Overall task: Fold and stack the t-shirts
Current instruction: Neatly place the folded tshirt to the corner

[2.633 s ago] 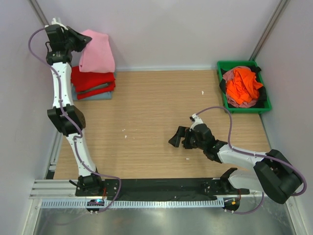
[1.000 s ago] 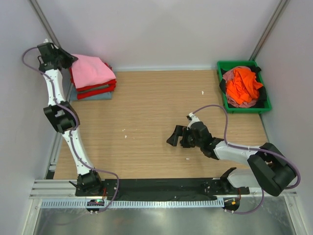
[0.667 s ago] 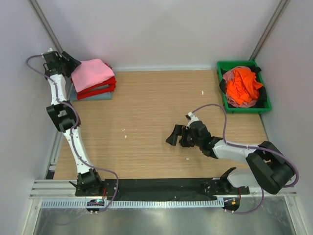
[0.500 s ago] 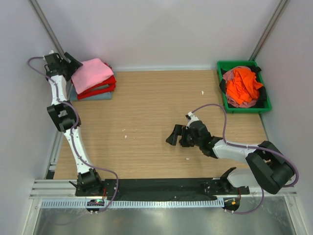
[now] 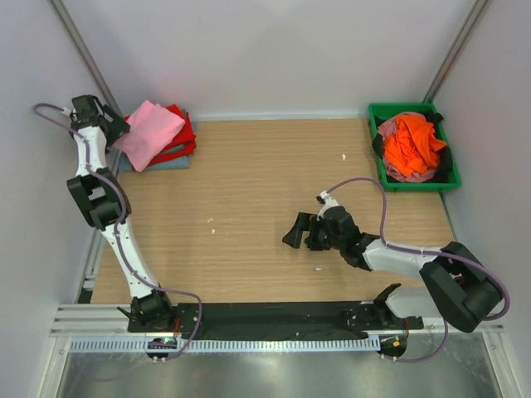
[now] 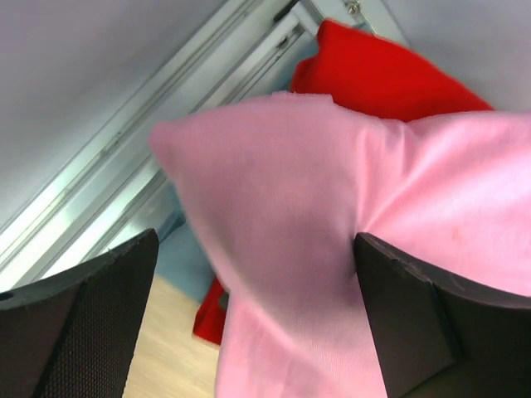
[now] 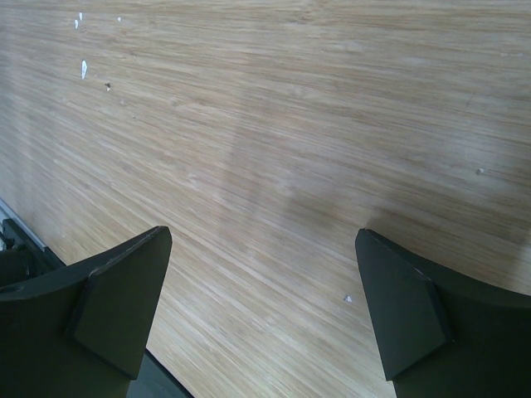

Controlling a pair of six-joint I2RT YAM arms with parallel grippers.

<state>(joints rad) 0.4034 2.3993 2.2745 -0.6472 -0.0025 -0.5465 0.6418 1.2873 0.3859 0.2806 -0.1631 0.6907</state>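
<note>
A folded light pink t-shirt [image 5: 150,133] lies askew on top of a red one [image 5: 182,133] and a grey-blue one [image 5: 170,163] at the far left corner. My left gripper [image 5: 114,130] is at the pink shirt's left edge. In the left wrist view the pink t-shirt [image 6: 332,215] bulges between the wide-apart fingers of the open left gripper [image 6: 257,323], with the red t-shirt [image 6: 373,79] behind it. An orange t-shirt [image 5: 412,143] lies crumpled in the green bin. My right gripper [image 5: 296,231] hovers open over bare wood at mid-table, the right gripper [image 7: 261,307] holding nothing.
The green bin [image 5: 374,113] stands at the far right and also holds dark and pinkish cloth under the orange shirt. An aluminium rail [image 6: 124,157] runs along the left wall right behind the stack. White walls close in the table on three sides.
My left gripper has opened and drawn back to the left. The pink t-shirt has swung round and now lies skewed, hanging off the stack's left side. The right arm has barely moved.
</note>
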